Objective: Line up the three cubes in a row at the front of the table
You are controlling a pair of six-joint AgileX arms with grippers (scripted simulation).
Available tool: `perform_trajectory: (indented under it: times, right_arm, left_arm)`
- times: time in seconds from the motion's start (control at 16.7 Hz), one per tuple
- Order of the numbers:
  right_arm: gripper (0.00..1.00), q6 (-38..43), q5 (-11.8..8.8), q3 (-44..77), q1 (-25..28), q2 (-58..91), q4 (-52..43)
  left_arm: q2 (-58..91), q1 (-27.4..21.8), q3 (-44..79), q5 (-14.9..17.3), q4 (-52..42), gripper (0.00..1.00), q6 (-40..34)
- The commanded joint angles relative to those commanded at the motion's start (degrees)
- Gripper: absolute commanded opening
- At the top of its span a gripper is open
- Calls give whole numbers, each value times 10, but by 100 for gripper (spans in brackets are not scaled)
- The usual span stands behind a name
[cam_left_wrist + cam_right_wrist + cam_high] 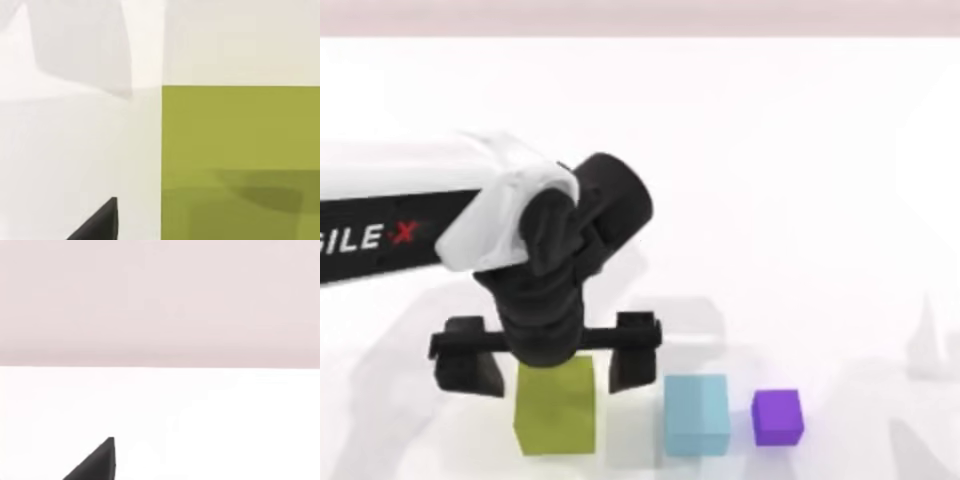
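Three cubes stand side by side near the front edge of the white table: a large olive-green cube, a medium light-blue cube and a small purple cube. My left gripper hangs over the back of the olive-green cube. It is open, with one black finger on each side, wider apart than the cube. In the left wrist view the olive-green cube fills the lower right of the picture close up, beside one fingertip. My right arm is out of the top view. Its wrist view shows one fingertip over bare table.
The pale pinkish edge strip runs along the far side of the table and shows again as the edge strip in the right wrist view. My left arm's white forearm reaches in from the left.
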Motion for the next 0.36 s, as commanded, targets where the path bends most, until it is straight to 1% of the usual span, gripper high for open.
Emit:
perform_trajectory:
  times: [0.18, 0.36]
  right_arm:
    - [100, 0, 0, 0, 0, 0, 0]
    - [100, 0, 0, 0, 0, 0, 0]
  left_arm:
    - [-23, 3, 40, 0, -70, 100, 0]
    - [-38, 5, 59, 0, -96, 100, 1]
